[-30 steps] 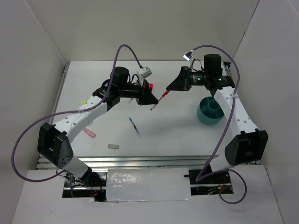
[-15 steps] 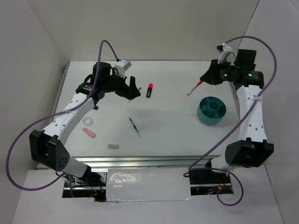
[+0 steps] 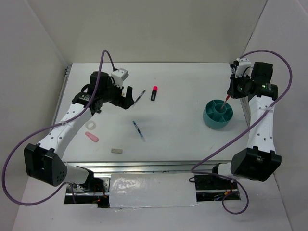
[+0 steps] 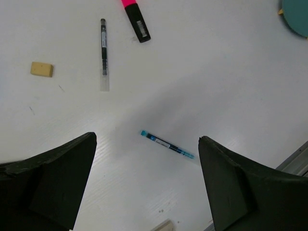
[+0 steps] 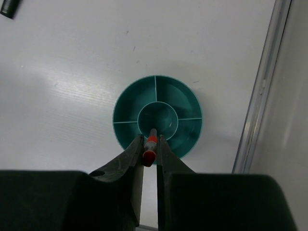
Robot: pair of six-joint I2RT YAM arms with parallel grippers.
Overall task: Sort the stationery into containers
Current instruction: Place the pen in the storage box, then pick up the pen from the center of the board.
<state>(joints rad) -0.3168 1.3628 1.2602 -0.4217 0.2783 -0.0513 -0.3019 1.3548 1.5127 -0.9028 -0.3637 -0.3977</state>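
The cup (image 3: 216, 124) sits far right — highlighter (image 3: 154, 93) behind the nearer pen (image 3: 139, 130), both central.

Three pens: a thin red pen (image 5: 150, 143) directly over the round teal plastic cup (image 3: 216, 124), and a blue-clear pen (image 3: 139, 130) and a slim black-and-clear pen (image 4: 103, 45), both well left of that cup. One black highlighter with a pink cap (image 3: 154, 93). Three small erasers (the tan one shows only in the left wrist view): a pink eraser (image 3: 92, 137), a grey eraser (image 3: 116, 150) and a tan eraser (image 4: 41, 69). One white tape ring (image 3: 90, 125), farthest left of the cup. One cup.
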